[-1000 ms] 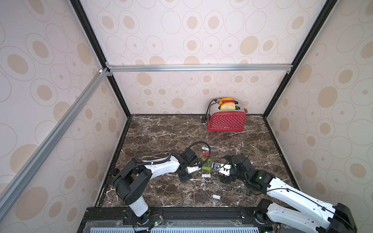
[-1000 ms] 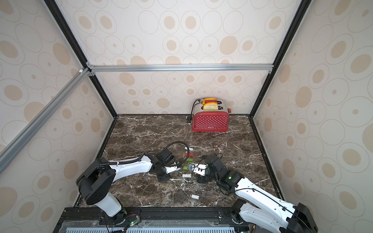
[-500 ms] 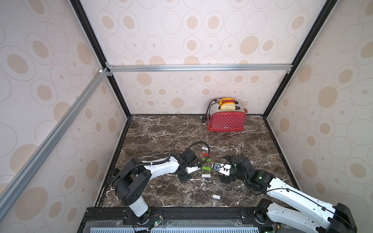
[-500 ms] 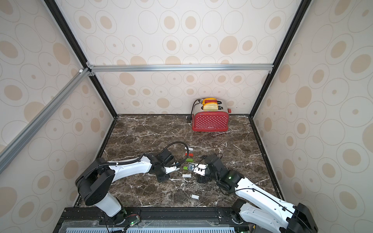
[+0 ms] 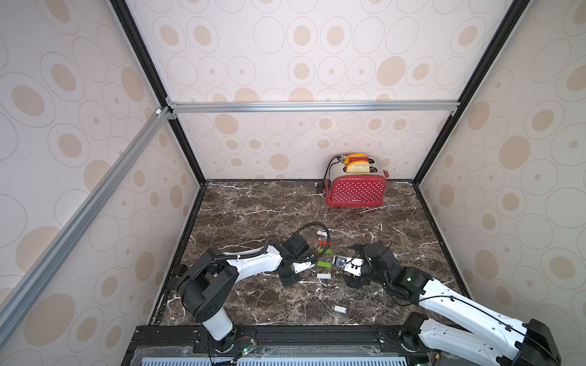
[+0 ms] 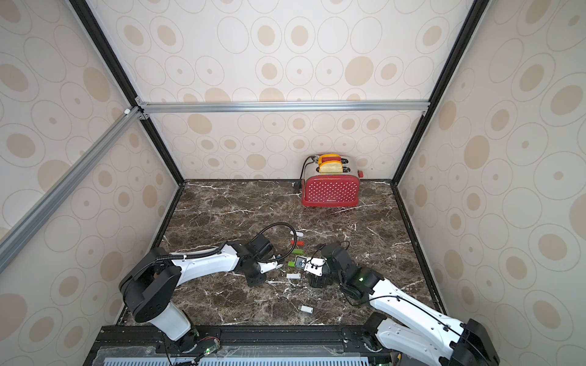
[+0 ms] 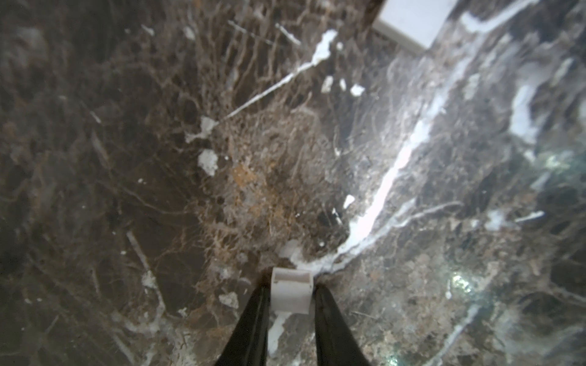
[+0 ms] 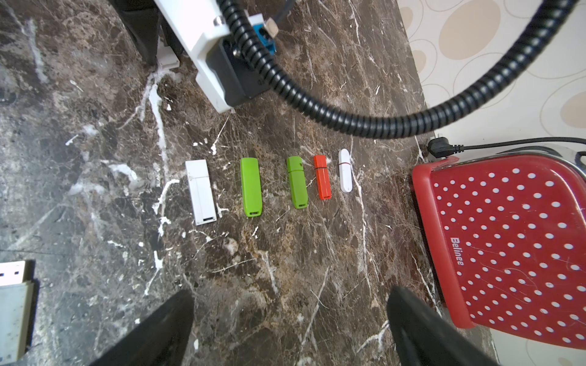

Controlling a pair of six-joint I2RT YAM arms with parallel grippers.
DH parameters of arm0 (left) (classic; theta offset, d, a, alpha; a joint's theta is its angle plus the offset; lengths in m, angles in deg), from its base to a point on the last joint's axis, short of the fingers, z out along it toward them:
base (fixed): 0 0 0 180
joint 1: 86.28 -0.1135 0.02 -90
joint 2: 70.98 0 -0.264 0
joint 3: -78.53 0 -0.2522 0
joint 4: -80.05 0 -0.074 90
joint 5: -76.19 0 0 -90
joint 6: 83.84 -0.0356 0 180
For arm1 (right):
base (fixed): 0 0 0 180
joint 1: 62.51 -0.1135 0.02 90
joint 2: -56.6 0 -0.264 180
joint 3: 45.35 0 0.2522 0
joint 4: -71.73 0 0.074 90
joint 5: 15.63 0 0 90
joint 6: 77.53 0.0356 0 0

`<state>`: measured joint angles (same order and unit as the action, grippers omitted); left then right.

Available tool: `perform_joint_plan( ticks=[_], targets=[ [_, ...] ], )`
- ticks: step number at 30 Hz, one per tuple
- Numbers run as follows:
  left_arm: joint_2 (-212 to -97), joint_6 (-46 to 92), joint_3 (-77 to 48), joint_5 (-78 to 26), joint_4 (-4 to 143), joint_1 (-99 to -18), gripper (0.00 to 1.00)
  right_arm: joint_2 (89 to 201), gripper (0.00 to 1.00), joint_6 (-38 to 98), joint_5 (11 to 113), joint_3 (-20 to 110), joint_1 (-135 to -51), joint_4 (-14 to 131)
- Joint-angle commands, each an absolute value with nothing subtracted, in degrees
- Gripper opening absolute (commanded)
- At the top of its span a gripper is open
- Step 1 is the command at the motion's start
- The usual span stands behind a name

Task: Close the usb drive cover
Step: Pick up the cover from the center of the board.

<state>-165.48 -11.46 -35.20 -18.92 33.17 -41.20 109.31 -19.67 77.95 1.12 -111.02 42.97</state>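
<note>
Over on the left, our left gripper point(image 7: 291, 286) is closing in. Its jaws are sitting narrower than a second ago and are now pinching the white cap point(image 7: 290, 294) from both sides, down at the marble tabletop point(image 5: 253, 206), front of the middle. Just right of it we're seeing the row of capped drives point(image 8: 297, 182), lying exactly as before. The uncapped usb drive point(image 5: 340, 309) is lying alone near the front edge, plug bare. Our right gripper point(image 8: 290, 293) is hanging wide open with nothing in it, same spot as before. The red toaster point(image 5: 356, 191) is sitting at the back edge.
</note>
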Motion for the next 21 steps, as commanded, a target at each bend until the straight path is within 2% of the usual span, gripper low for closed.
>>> perform_joint_plan(
  ticks=[1, 10, 21],
  targets=[
    [-167.5, -12.1, -34.5, -18.4, 31.2, -40.9, 0.24, 108.3, 0.99, -19.7, 78.2, 0.8, -110.8, 42.7],
    [-165.7, -13.3, -35.2, -18.4, 31.9, -41.0, 0.19, 107.5, 1.0, -19.7, 75.6, 2.3, -110.8, 37.8],
    [-158.4, -16.2, -33.2, -24.2, 26.9, -45.4, 0.15, 109.0, 0.94, -16.9, 67.1, 6.0, -114.9, 24.5]
  ],
)
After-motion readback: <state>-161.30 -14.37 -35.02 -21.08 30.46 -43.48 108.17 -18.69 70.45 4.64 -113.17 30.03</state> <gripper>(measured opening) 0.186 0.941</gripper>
